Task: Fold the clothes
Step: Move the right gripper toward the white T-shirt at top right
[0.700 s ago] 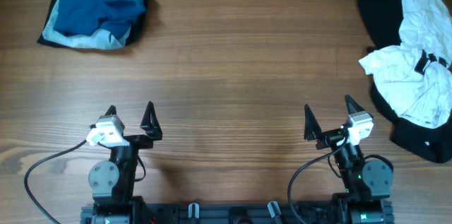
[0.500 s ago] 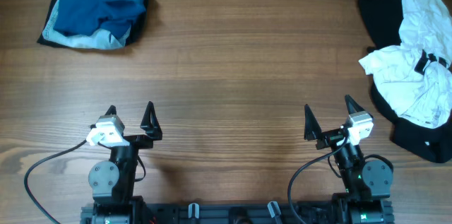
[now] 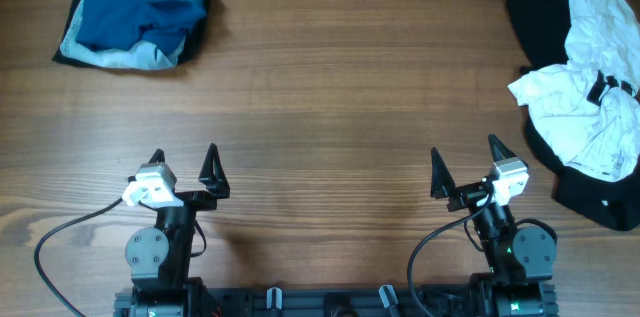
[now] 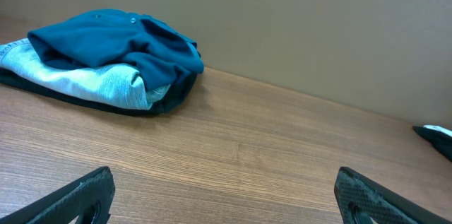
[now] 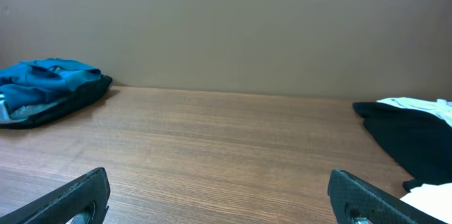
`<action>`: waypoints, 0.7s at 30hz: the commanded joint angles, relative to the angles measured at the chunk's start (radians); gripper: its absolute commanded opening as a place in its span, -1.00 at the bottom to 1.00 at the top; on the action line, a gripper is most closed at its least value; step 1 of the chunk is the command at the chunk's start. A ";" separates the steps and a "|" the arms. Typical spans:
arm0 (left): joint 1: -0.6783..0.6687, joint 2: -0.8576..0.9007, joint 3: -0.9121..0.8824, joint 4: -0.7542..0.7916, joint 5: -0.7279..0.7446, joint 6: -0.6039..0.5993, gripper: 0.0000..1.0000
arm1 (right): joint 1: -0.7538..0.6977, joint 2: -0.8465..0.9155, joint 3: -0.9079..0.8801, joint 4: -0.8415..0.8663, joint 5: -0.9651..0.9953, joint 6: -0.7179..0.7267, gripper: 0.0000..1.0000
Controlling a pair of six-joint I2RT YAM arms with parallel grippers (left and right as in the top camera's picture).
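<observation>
1. Overhead: the crumpled white short-sleeved cotton T-shirt (image 3: 585,107) lies at the right edge of the frame on the brown wooden tabletop (image 3: 330,97), partly over a black cloth (image 3: 535,17). A blue collared shirt (image 3: 140,2) sits bundled in the upper left. The left tool (image 3: 184,157) and right tool (image 3: 463,152) sit along the lower edge, well apart from every garment. Each has its 2 fingers spread wide with nothing between them.
2. Left wrist: the left tool gapes over bare wood, holding nothing. The blue collared shirt rests on a pale denim garment (image 4: 92,83) in the upper left.
3. Right wrist: the right tool is likewise wide and empty. The T-shirt shows as white patches at the right edge, beside the black cloth.
4. Folding looks not yet begun; the step in hand is the first reach. The next move probably calls for the right tool to travel toward the right of the frame. It should pinch white fabric only, not the black cloth beneath, and draw it to the open middle for spreading.
5. Against the earlier overhead frames, nothing differs: both arms and all garments lie as they did.
</observation>
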 commanded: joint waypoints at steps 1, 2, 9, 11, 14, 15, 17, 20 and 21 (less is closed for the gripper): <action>0.006 -0.007 -0.006 -0.002 0.009 -0.013 1.00 | 0.006 -0.006 -0.002 0.003 -0.016 -0.011 1.00; 0.006 -0.007 -0.006 -0.002 0.009 -0.013 1.00 | 0.006 -0.006 -0.002 0.003 -0.016 -0.011 0.99; 0.006 -0.007 -0.006 -0.002 0.009 -0.013 1.00 | 0.006 -0.006 -0.002 0.003 -0.016 -0.011 0.99; 0.006 -0.007 -0.006 -0.002 0.009 -0.013 1.00 | 0.006 -0.006 -0.002 0.003 -0.016 -0.011 1.00; 0.006 -0.007 -0.006 -0.002 0.009 -0.013 1.00 | 0.006 -0.006 -0.002 0.003 -0.016 -0.011 1.00; 0.006 -0.007 -0.006 -0.002 0.009 -0.013 1.00 | 0.006 -0.006 -0.002 0.003 -0.016 -0.011 0.99; 0.006 -0.007 -0.006 -0.002 0.009 -0.013 1.00 | 0.006 -0.006 -0.002 0.003 -0.010 -0.016 0.99; 0.006 -0.007 -0.006 -0.002 0.009 -0.013 1.00 | 0.006 -0.006 -0.002 0.017 0.038 -0.025 0.99; 0.006 -0.007 -0.006 -0.002 0.009 -0.013 1.00 | 0.006 -0.006 -0.002 0.022 0.038 -0.025 0.99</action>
